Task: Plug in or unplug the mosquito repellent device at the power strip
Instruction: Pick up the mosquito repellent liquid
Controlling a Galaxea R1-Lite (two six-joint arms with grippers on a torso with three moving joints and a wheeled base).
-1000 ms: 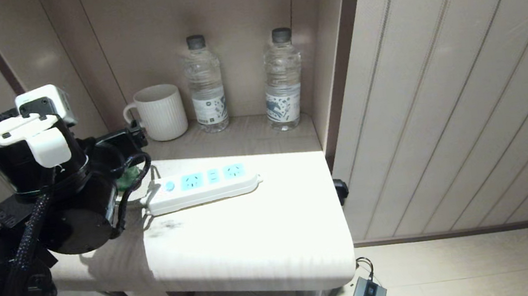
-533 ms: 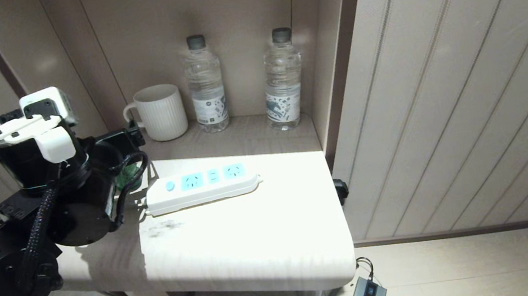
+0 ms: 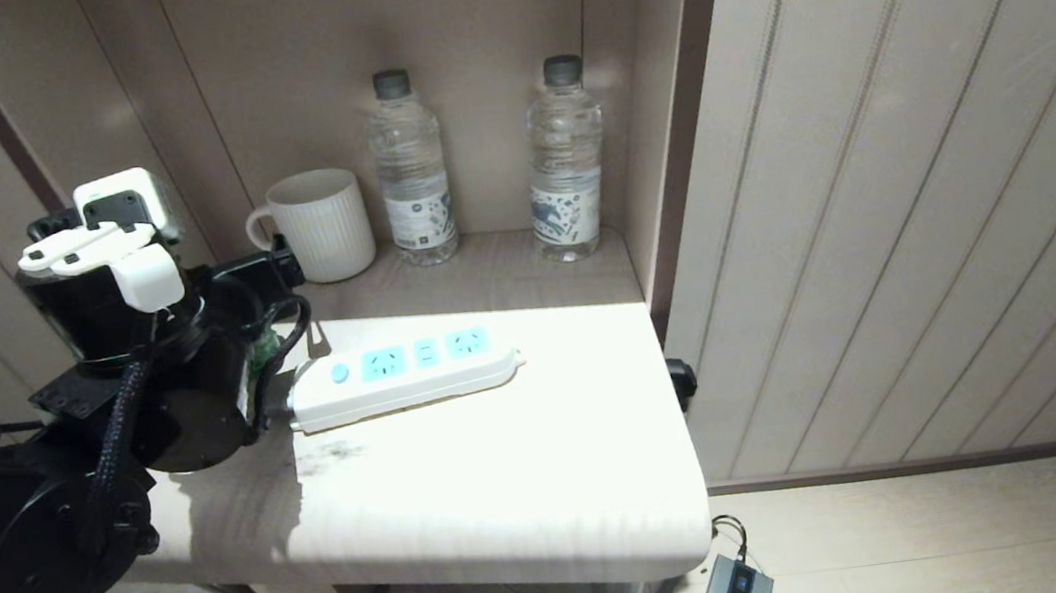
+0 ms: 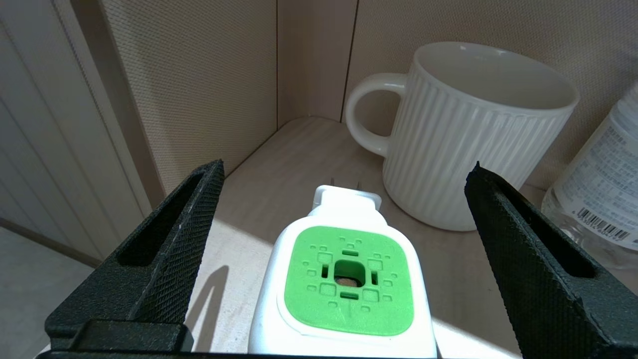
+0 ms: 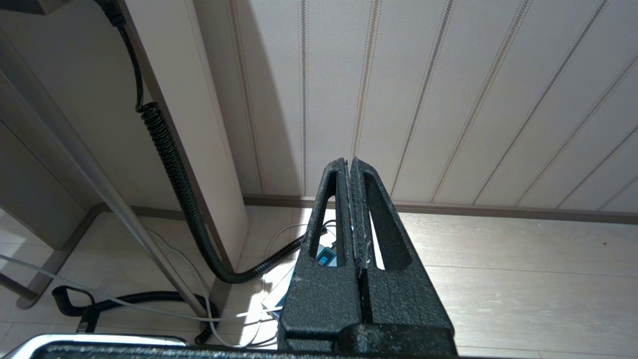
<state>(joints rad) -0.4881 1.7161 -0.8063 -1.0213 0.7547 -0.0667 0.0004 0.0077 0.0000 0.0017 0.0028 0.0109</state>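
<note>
Left wrist view: your left gripper [image 4: 344, 249] hangs spread wide astride the device [image 4: 344, 289], unplugged on the surface [image 3: 508, 460] beside the strip [image 3: 402, 374]; next, pinch its sides.

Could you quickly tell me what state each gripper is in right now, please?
Left gripper: open, straddling the white, green-topped mosquito repellent device, not gripping it.
Right gripper: shut, holding nothing.
</note>
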